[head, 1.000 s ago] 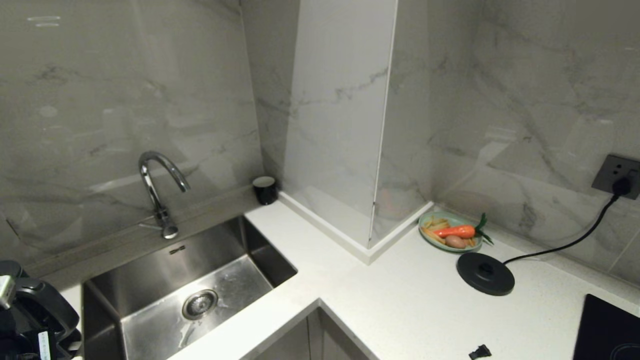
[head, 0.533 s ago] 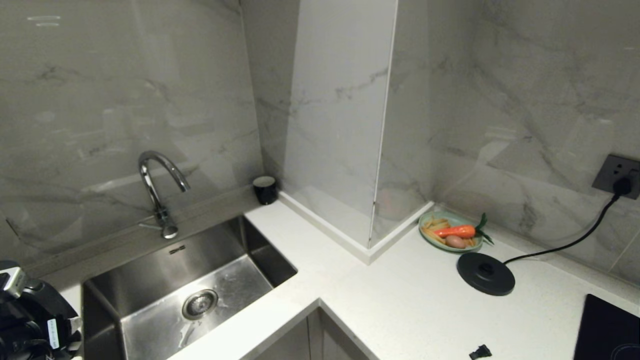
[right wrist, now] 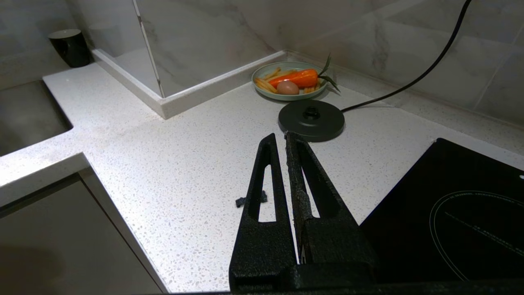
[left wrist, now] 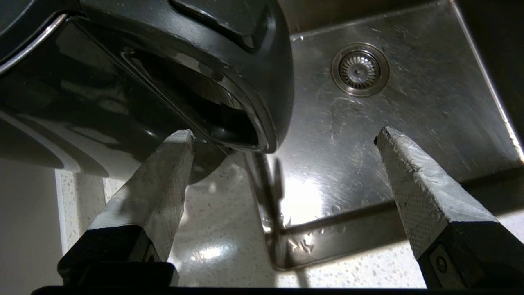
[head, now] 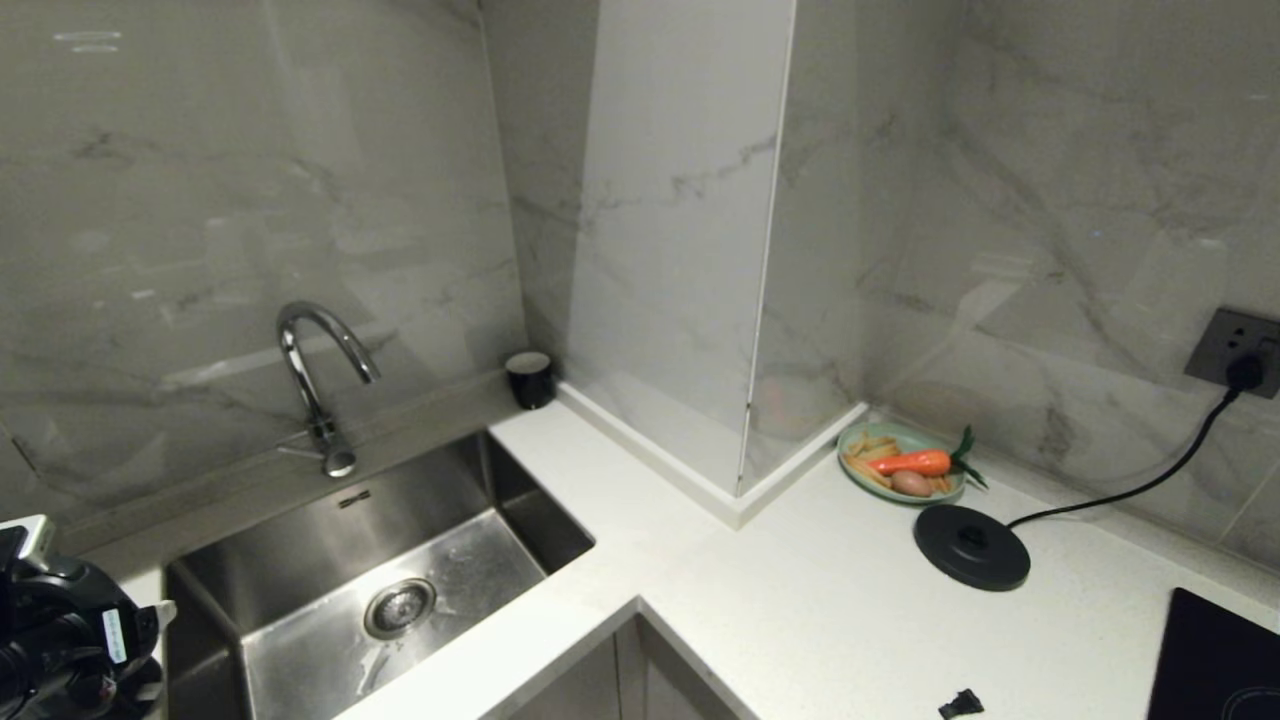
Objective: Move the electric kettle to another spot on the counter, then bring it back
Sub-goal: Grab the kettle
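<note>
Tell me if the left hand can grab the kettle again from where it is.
Probably yes. The left hand is open right beside the electric kettle, which stands on the counter by the sink. Nothing lies between them, and its loop handle is just ahead of the fingers.

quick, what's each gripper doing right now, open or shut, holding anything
Left gripper: open, holding nothing, right beside the electric kettle by the sink.
Right gripper: shut, empty, above the counter.
</note>
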